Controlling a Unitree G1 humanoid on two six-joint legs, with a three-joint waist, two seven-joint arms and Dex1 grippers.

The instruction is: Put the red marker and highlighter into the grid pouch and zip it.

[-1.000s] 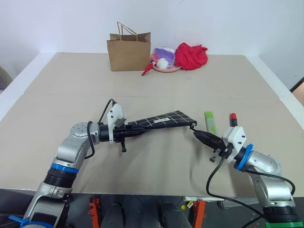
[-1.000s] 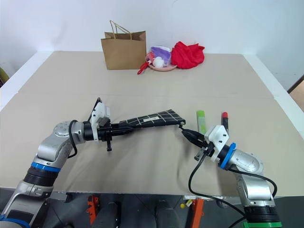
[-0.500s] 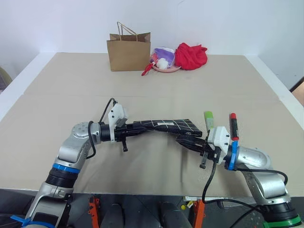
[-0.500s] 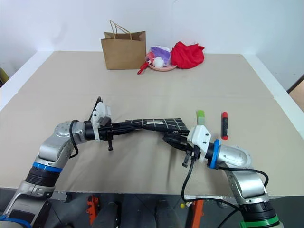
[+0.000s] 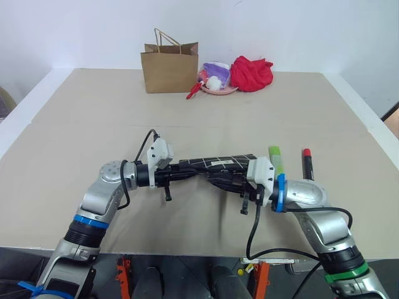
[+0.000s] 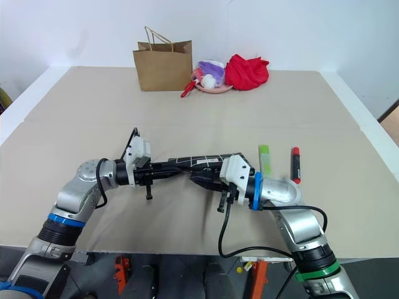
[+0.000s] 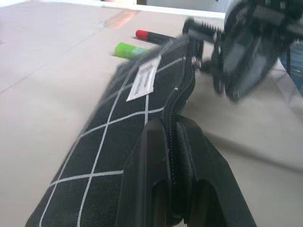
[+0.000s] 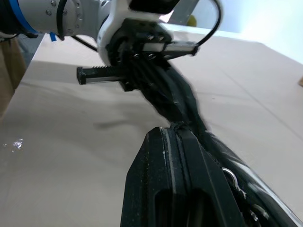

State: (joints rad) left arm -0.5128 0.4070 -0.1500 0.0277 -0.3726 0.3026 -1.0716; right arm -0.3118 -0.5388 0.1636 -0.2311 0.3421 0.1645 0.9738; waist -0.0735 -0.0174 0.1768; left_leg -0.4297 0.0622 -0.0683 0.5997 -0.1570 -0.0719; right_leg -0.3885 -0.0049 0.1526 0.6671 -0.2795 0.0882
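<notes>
Both your grippers, left [image 5: 187,174] and right [image 5: 219,181], pinch the grid pouch [image 5: 219,164] (black, white lines); its white label [image 7: 144,78] reads illegible.

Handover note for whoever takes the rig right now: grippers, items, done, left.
Left gripper: shut on one end of the black fabric grid pouch with white lines, holding it off the table.
Right gripper: shut on the pouch's zipper edge, partway along.
Light green highlighter and red marker with black end: lying side by side on the beige table, beyond the right arm, outside the pouch.
Done: pouch gripped by both grippers.
Left: load both pens, zip shut.
</notes>
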